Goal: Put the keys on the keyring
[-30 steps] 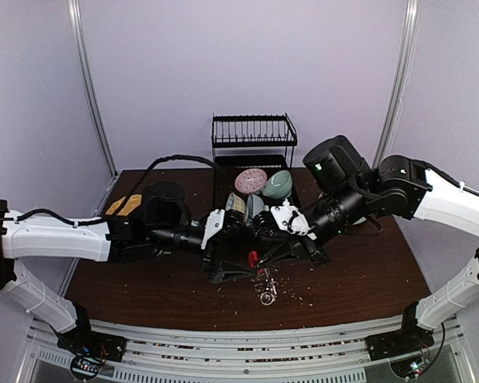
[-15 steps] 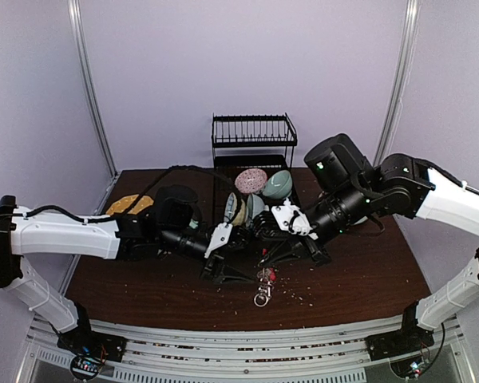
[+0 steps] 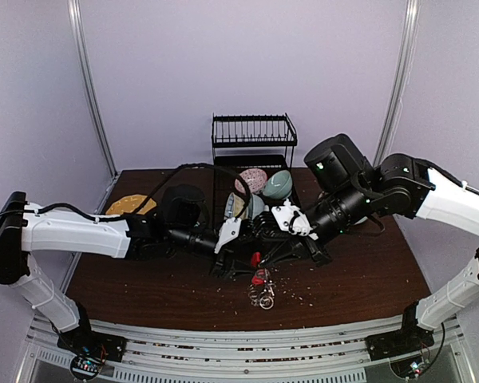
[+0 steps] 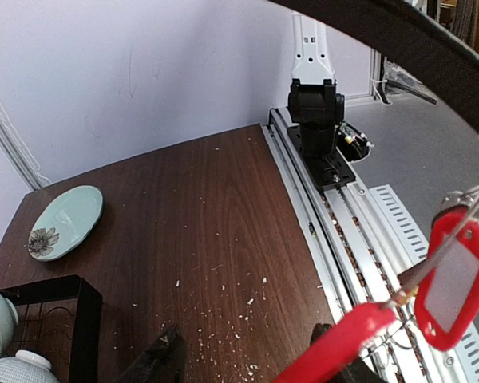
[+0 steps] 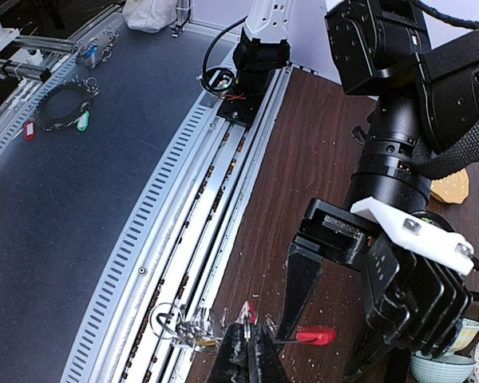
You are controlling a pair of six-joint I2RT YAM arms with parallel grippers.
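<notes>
The keyring hangs over the front of the table from my right gripper (image 5: 250, 317), which is shut on its wire. Its red sleeve (image 4: 347, 341) crosses the lower right of the left wrist view. Small silver split rings (image 5: 184, 327) dangle from it over the rail. A red tag (image 4: 459, 286) hangs on the wire. My left gripper (image 4: 246, 331) is open, and the sleeve's end lies just beside its right finger. From above, both grippers meet at the red sleeve (image 3: 258, 277).
A black dish rack (image 3: 251, 132) stands at the back, with bowls (image 3: 276, 185) and a pink plate (image 3: 251, 179) in its tray. A pale green plate (image 4: 66, 222) lies toward the table's right side. White crumbs dot the wood. Another ring with tags (image 5: 61, 112) lies on the floor.
My left arm has reached further right toward the right gripper, and its jaws have narrowed. The keyring's red sleeve and rings have shifted slightly.
</notes>
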